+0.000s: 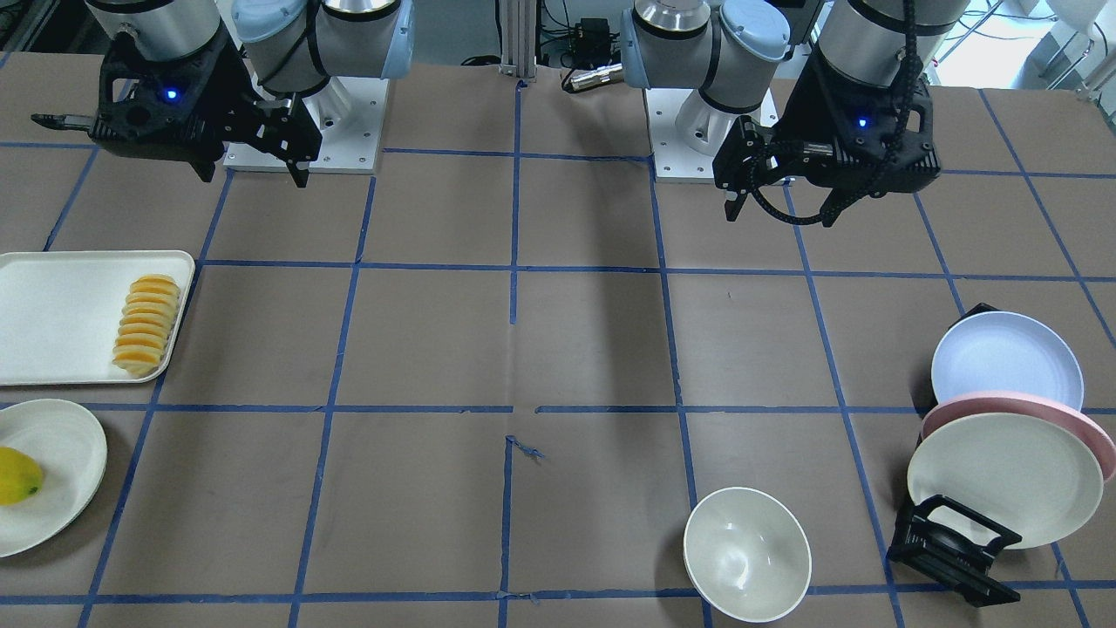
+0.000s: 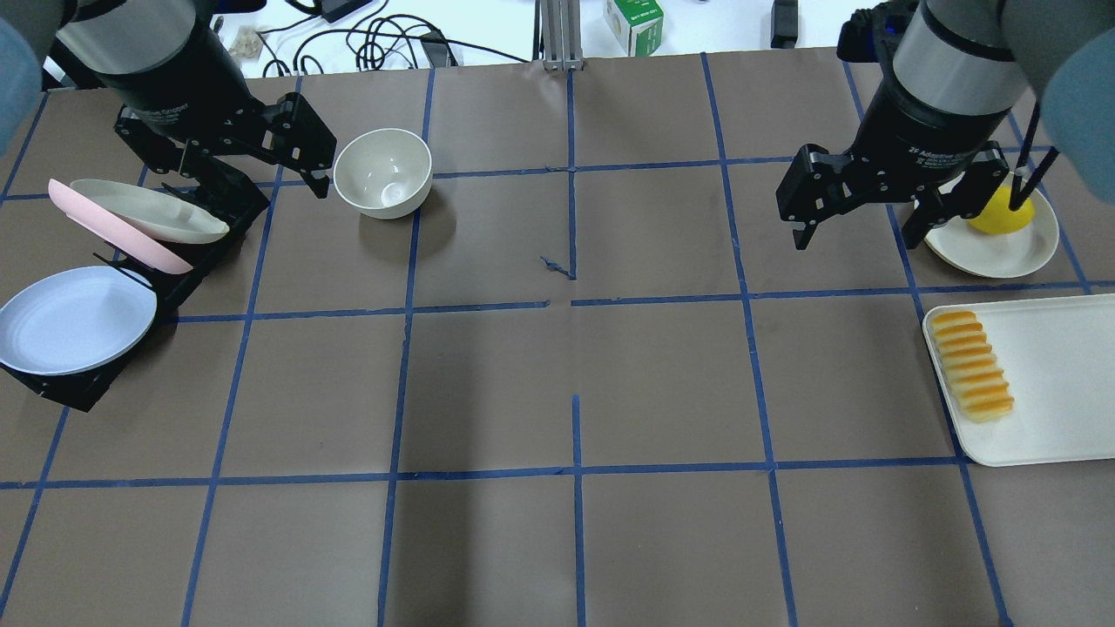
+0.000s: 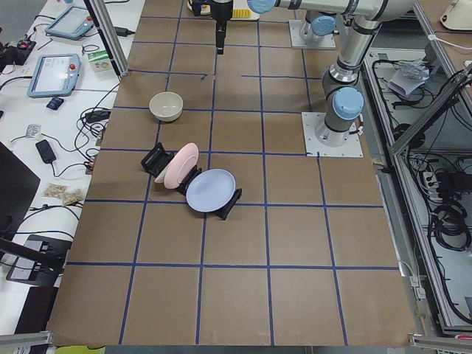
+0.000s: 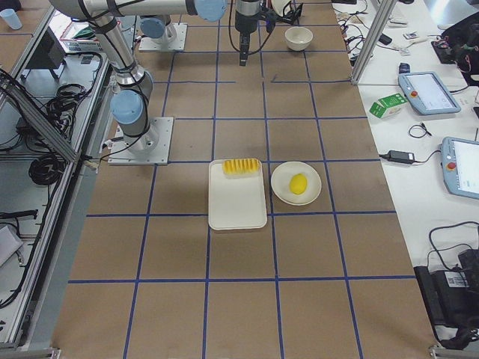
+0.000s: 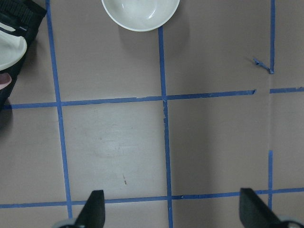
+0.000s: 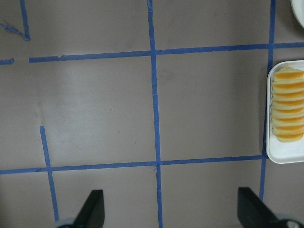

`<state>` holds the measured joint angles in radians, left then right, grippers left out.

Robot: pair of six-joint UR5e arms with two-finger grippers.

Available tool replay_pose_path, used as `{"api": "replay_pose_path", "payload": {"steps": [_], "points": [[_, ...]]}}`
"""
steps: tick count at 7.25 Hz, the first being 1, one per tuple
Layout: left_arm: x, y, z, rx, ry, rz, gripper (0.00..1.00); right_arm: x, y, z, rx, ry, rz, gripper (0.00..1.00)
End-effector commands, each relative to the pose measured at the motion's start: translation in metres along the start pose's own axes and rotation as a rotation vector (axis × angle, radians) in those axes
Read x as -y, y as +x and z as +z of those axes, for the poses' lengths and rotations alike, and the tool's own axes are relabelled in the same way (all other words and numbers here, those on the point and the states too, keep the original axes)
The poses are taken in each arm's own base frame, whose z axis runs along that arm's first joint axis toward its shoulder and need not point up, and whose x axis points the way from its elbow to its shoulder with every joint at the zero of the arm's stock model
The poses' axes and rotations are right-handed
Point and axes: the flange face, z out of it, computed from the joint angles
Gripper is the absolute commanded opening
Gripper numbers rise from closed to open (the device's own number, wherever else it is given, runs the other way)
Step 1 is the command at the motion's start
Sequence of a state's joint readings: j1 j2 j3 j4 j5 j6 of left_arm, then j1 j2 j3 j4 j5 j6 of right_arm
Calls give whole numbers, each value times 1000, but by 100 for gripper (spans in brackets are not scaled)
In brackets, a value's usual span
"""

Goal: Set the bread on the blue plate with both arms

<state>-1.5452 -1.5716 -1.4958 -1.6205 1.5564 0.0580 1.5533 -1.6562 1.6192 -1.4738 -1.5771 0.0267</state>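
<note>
Both tools gape empty, so we'd drop the right tool (image 6: 171, 213) squarely across the bread (image 2: 971, 366) at the edge of the tray (image 2: 1058, 392), left tool (image 5: 171, 213) fetching the blue plate (image 2: 74, 318).

"What colour is the surface (image 1: 593, 349)?"

"Dull brown, ruled into squares with blue tape."

"And the bread (image 1: 146, 325)?"

"Orange-yellow slices with paler edges, so it looks striped. The tray (image 1: 61, 318) is plain cream-white, the fruit (image 1: 17, 475) smooth yellow, and its dish (image 1: 61, 453) cream."

"The plates?"

"The blue plate (image 1: 1007, 359) is a matte pale lavender-blue. There's also a pink plate (image 1: 1003, 403) and a cream plate (image 1: 1003, 480). The rack (image 1: 955, 545) is black and the bowl (image 1: 747, 554) glossy cream-white."

"The grippers?"

"The left gripper (image 5: 172, 211) and right gripper (image 2: 854, 239) are both black, each with a small blue light."
</note>
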Motion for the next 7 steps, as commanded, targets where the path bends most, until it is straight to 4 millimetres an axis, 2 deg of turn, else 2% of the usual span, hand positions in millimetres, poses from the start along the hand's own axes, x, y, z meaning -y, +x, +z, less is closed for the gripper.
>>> {"api": "replay_pose_path", "payload": {"steps": [1,3,4,5,6,7], "points": [[-2,4,6,-5,-7,-6,100,-1,-1,-1,5,2,-1,100],[-11,1,-2,17,-2,-9,100,0,5,-6,-5,8,11,100],[-13,-5,-6,15,7,-29,100,-8,4,-16,1,32,8,100],[-9,-39,-9,13,14,-102,100,-17,5,-22,10,47,13,100],[-8,-80,-13,9,22,-166,100,-14,8,-18,2,48,19,100],[-12,-115,-15,24,11,-228,100,-3,24,-9,-4,28,54,100]]}}
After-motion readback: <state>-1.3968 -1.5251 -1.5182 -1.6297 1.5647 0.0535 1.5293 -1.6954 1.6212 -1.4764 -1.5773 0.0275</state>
